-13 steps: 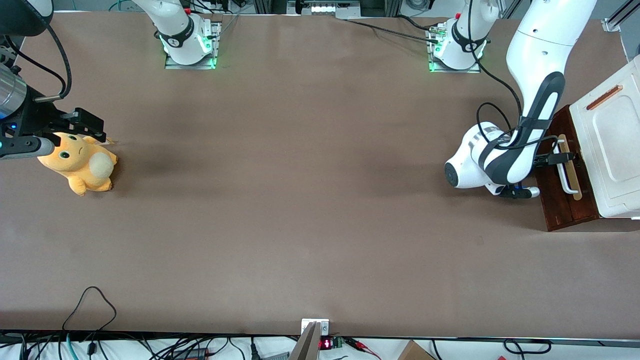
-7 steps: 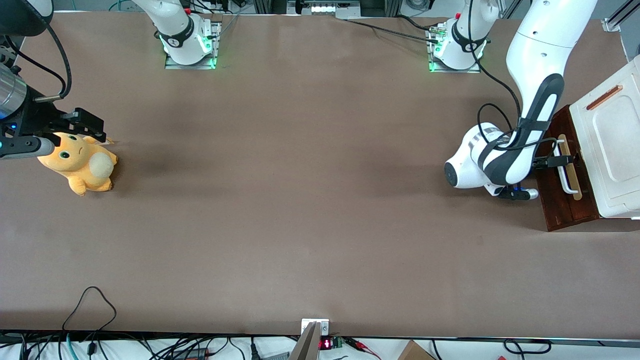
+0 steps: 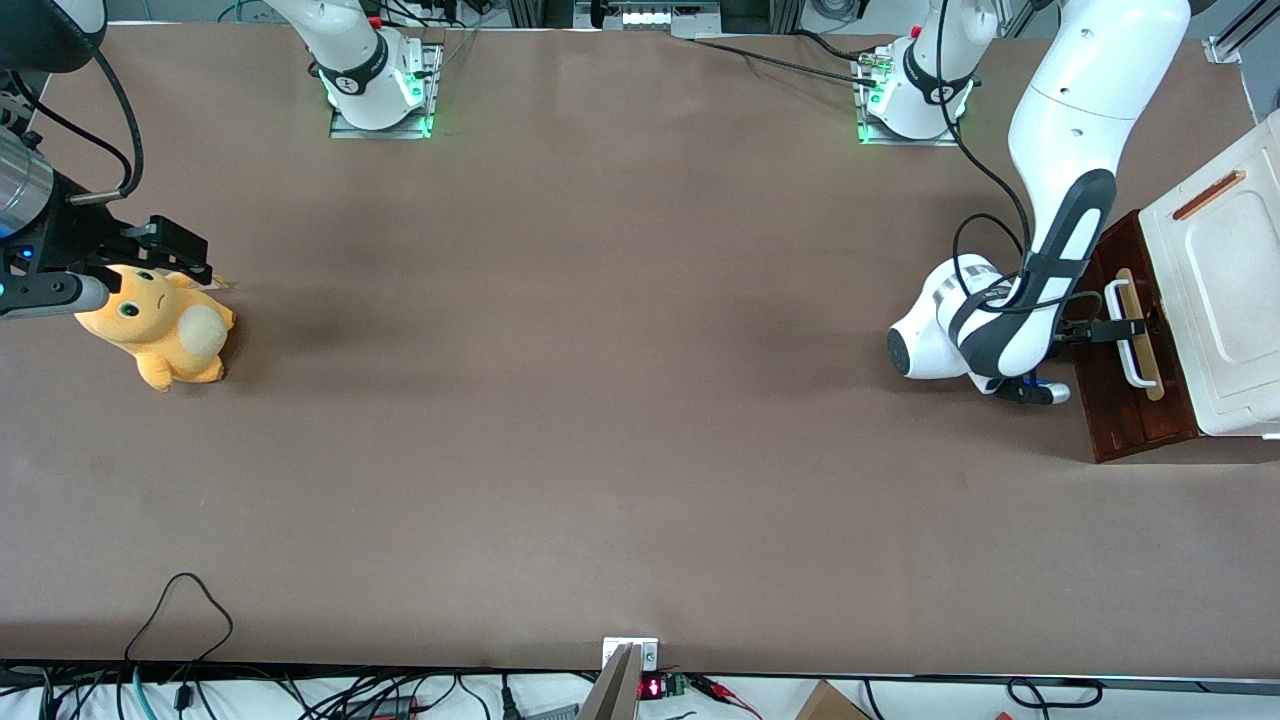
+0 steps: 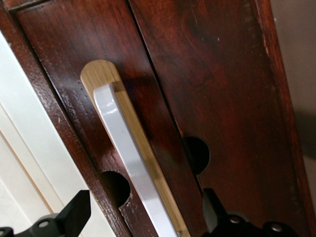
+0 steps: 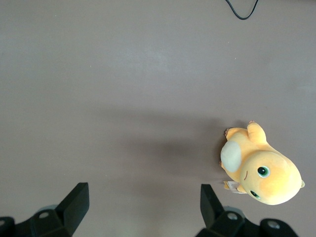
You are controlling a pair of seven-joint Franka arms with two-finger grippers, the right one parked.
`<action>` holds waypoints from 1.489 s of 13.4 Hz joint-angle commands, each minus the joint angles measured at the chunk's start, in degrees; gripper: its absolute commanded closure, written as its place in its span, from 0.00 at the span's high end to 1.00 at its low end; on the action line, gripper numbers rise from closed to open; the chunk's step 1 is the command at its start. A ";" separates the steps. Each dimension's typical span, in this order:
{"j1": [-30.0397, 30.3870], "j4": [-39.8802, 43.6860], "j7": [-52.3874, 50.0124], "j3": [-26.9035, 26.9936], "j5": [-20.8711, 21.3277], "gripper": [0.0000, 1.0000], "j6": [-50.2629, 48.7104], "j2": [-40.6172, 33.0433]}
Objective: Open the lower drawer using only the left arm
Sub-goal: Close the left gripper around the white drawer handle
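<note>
The lower drawer shows its dark reddish-brown front at the working arm's end of the table. A white bar handle lies along a pale wood strip on that front. The left arm reaches down to it, and its gripper is at the handle. In the left wrist view the gripper is open, with one black finger on each side of the white handle, neither touching it. Two round holes in the wood flank the handle.
The white cabinet top with a copper-coloured slot sits above the drawer. An orange plush toy lies at the parked arm's end of the table. Cables run along the table edge nearest the front camera.
The left arm's wrist and gripper have shifted slightly away from the cabinet and a little nearer the front camera. The drawer front has not visibly moved.
</note>
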 commanded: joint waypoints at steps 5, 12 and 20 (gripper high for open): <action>1.20 0.29 0.00 -0.47 2.70 0.99 -0.88 -0.01; 1.82 0.29 -0.09 -0.55 2.61 0.80 -0.88 0.26; 1.82 0.29 -0.26 -0.55 2.52 0.62 -0.88 0.96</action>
